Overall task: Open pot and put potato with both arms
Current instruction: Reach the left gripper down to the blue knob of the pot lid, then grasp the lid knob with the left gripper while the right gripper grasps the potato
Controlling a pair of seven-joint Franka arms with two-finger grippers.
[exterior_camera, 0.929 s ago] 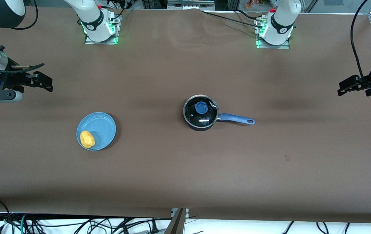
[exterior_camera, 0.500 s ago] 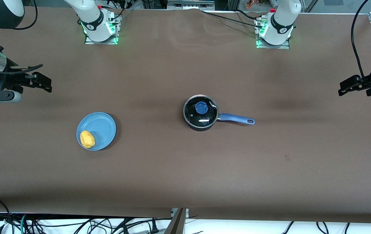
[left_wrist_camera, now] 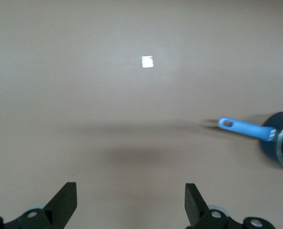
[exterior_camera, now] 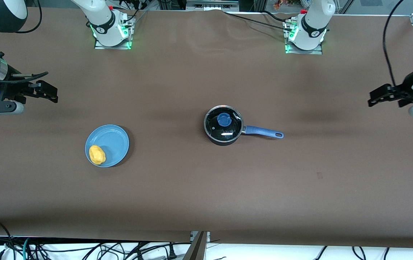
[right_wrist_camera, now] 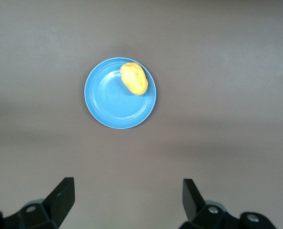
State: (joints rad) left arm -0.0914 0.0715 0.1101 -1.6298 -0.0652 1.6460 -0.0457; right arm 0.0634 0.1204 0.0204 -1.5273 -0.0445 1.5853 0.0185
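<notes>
The black pot [exterior_camera: 223, 125] stands mid-table with its glass lid and blue knob [exterior_camera: 223, 119] on; its blue handle [exterior_camera: 264, 132] points toward the left arm's end. The handle also shows in the left wrist view [left_wrist_camera: 244, 128]. The yellow potato [exterior_camera: 97, 154] lies on the light-blue plate [exterior_camera: 114, 139] toward the right arm's end; it also shows in the right wrist view [right_wrist_camera: 134, 78]. My left gripper [exterior_camera: 372, 99] is open and empty over bare table at its end. My right gripper [exterior_camera: 52, 94] is open and empty over bare table at its end.
A brown cloth [exterior_camera: 206, 187] covers the table. Both arm bases [exterior_camera: 110, 30] stand along the edge farthest from the front camera. Cables hang below the edge nearest the front camera.
My left gripper has moved a little toward the pot. My right gripper has barely shifted. The pot, plate and potato have not moved.
</notes>
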